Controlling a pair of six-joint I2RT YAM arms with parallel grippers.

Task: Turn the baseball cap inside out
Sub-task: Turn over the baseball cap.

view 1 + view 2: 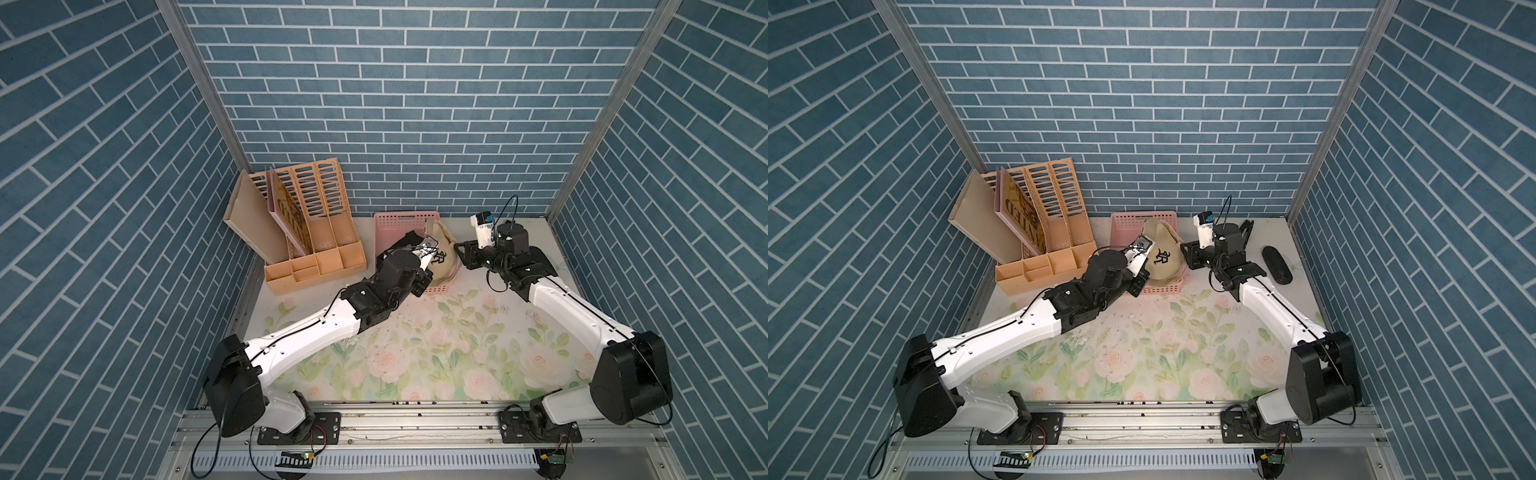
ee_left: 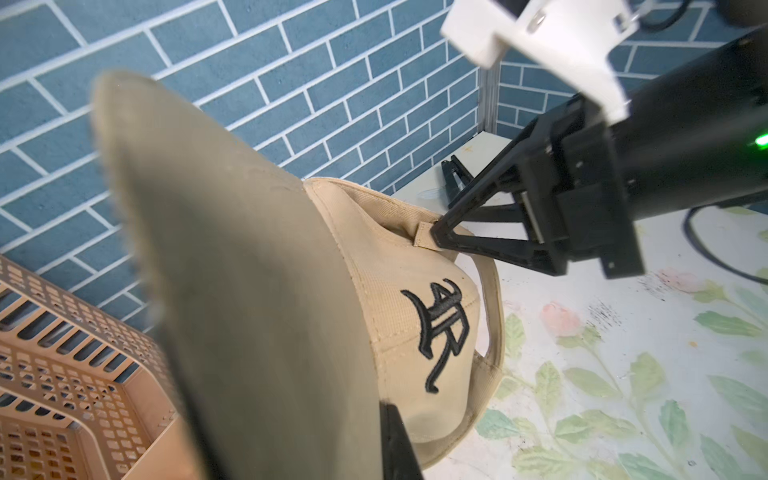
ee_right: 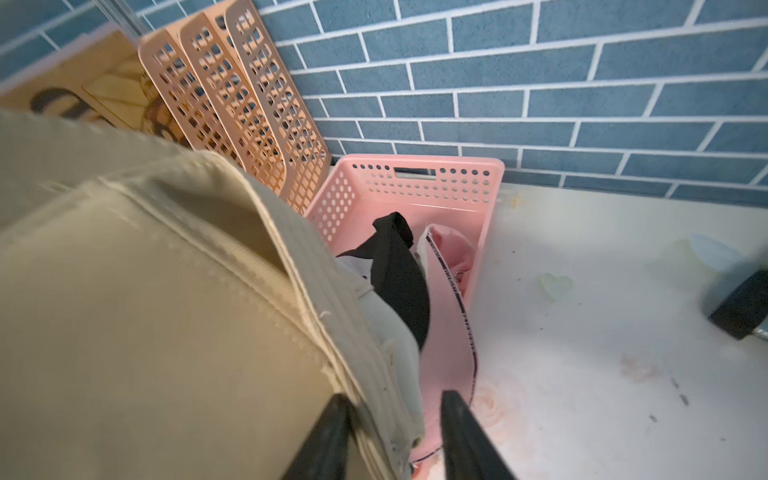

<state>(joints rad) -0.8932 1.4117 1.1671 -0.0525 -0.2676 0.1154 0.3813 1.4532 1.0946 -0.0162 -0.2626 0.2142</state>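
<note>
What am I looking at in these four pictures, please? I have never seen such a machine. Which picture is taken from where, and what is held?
You see two robot arms, a left arm and a right arm; each ends in a pincer. Two pictures look down from above, side by side, and show nearly the same scene. The other two come from small cameras on the wrists, close to the pincers. On the flowered table stand a peach file rack and a pink basket with cloth items inside. The left pincer is shut on a tan cap at its brim, held over the basket. The right pincer straddles the edge of the cap's opening; whether it grips, I cannot tell.
</note>
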